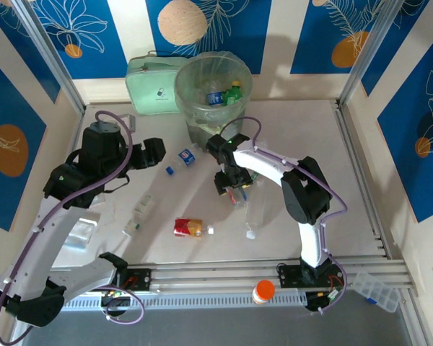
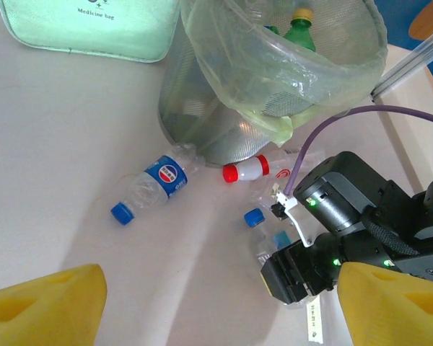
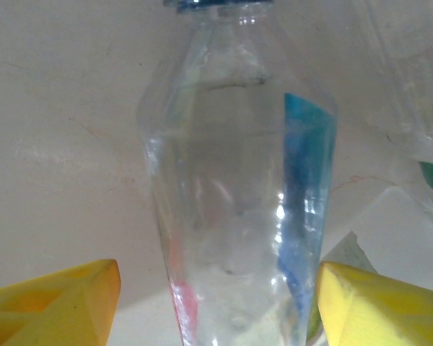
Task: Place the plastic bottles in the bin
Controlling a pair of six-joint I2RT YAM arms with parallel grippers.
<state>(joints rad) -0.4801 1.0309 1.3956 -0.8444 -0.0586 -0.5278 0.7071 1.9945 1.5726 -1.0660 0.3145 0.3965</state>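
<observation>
Your right gripper (image 3: 216, 292) straddles a clear bottle (image 3: 231, 180), jaws spread, gap at one finger; left gripper (image 2: 224, 292) spread wide, empty; bin (image 1: 195, 101) at 12 o'clock, green bottle (image 1: 234, 92) inside

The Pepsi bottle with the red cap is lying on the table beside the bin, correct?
Not quite. The Pepsi bottle has a blue cap, as the left wrist view shows; it does lie on the table beside the bin.
</observation>
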